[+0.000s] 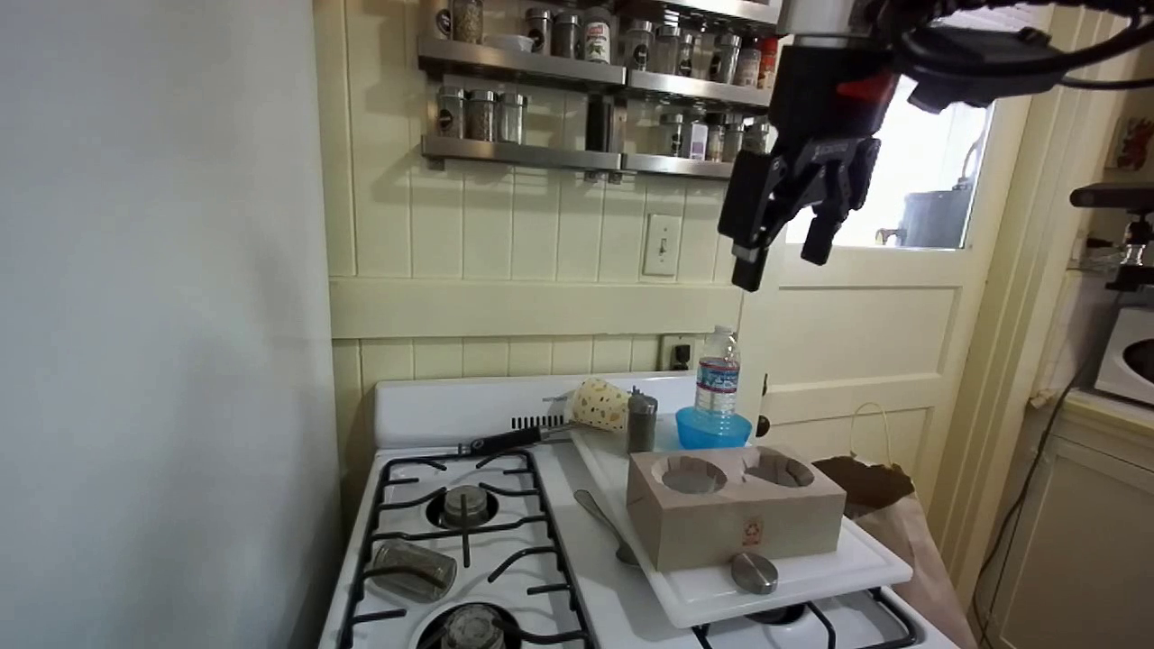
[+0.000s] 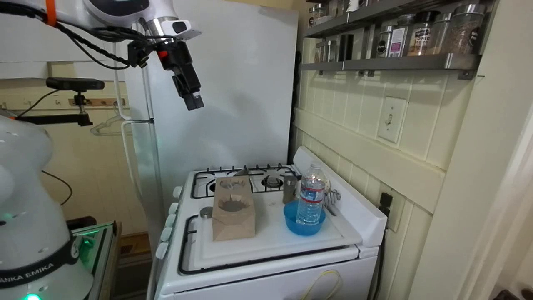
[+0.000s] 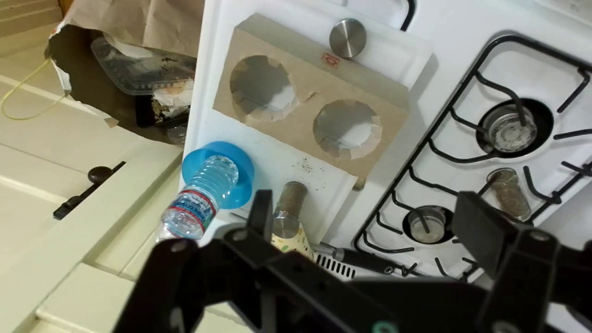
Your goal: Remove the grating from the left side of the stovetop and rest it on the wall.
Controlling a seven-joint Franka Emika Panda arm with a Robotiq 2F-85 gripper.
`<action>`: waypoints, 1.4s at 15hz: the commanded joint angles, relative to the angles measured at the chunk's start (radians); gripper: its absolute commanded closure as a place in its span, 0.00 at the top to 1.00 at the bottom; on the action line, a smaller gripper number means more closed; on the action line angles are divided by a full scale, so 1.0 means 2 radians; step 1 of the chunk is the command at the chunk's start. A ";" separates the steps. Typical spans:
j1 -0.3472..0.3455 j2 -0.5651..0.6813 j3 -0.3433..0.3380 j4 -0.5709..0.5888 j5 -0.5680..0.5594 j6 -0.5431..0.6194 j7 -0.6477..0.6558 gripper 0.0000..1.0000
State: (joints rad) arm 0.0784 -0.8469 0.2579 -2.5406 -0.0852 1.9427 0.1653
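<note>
The black grating [image 1: 546, 518] lies flat over two burners on the stovetop [image 1: 577, 478]. It shows along the right of the wrist view [image 3: 430, 138] and at the far side in an exterior view [image 2: 266, 191], partly hidden by a carton. The wall [image 1: 162, 324], a smooth pale grey-white surface, stands beside the grating; in an exterior view [image 2: 225, 125] it looks like a fridge's side. My gripper [image 1: 783, 257] is high above the stove, well apart from the grating. It also shows in an exterior view [image 2: 194, 101]. In the wrist view [image 3: 368, 217] its fingers are wide apart, with nothing between them.
A glass jar [image 1: 415, 572] lies on its side inside the grating. A black-handled whisk [image 1: 505, 442] lies at its rear end. A white tray [image 1: 865, 550] holds a carton [image 1: 748, 532], a blue bowl with a bottle [image 1: 717, 383] and a grinder [image 1: 641, 424]. Spice shelves [image 1: 523, 155] hang behind.
</note>
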 commanded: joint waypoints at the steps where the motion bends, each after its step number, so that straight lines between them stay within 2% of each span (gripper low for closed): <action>1: 0.007 0.010 -0.004 0.004 -0.005 -0.002 0.004 1.00; 4: 0.007 0.015 -0.004 0.009 -0.005 -0.002 0.004 1.00; 6: 0.012 -0.028 -0.028 -0.010 0.026 0.006 0.021 1.00; 7: 0.016 -0.019 -0.036 -0.014 0.046 0.030 0.026 1.00; 9: 0.021 0.036 -0.028 -0.020 0.090 0.105 0.044 1.00; 13: 0.076 0.142 -0.027 -0.042 0.198 0.236 0.019 1.00; 15: 0.097 0.209 -0.028 -0.038 0.230 0.289 0.009 1.00; 17: 0.105 0.269 -0.035 -0.023 0.246 0.318 0.002 1.00; 21: 0.077 0.337 -0.043 0.011 0.211 0.309 0.000 1.00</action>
State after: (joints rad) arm 0.2635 -0.2656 0.1874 -2.5859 0.3631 2.5658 0.1835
